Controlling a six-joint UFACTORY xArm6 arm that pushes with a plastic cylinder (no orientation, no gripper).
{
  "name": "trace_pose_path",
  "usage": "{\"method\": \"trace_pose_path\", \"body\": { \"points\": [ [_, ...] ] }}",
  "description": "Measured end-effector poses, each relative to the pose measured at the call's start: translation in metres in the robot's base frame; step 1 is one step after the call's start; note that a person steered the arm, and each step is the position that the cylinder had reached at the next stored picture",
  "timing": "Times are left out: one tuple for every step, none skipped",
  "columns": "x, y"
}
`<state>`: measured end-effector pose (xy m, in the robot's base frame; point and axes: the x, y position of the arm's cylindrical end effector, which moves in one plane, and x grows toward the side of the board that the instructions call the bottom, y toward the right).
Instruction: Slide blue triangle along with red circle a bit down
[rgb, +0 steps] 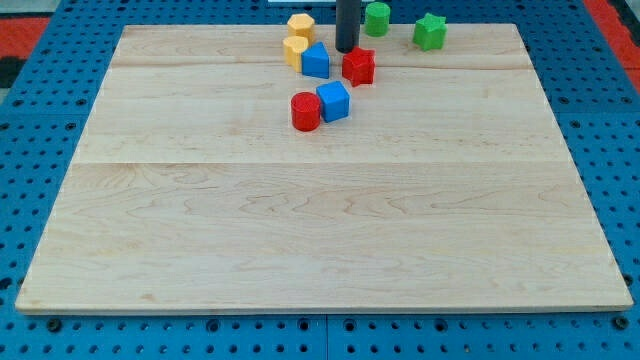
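Note:
The blue triangle (315, 61) lies near the board's top centre, touching a yellow block (294, 48) on its left. The red circle (305, 111) is a short cylinder below it, touching a blue cube (334, 101) on its right. My tip (346, 50) is down on the board just to the upper right of the blue triangle and just to the upper left of a red star-shaped block (359, 66). It sits well above the red circle. I cannot tell whether the tip touches the triangle.
A yellow hexagon (300, 26) lies above the yellow block. A green round block (377, 18) and a green star (430, 31) lie at the top edge, right of the rod. The wooden board (320, 230) rests on a blue pegboard.

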<state>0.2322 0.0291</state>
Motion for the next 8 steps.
{"method": "trace_pose_path", "body": {
  "points": [
    [0.001, -0.027],
    [0.015, -0.028],
    [0.036, -0.028],
    [0.051, -0.035],
    [0.052, -0.039],
    [0.052, -0.055],
    [0.052, -0.082],
    [0.052, -0.109]
  ]
}}
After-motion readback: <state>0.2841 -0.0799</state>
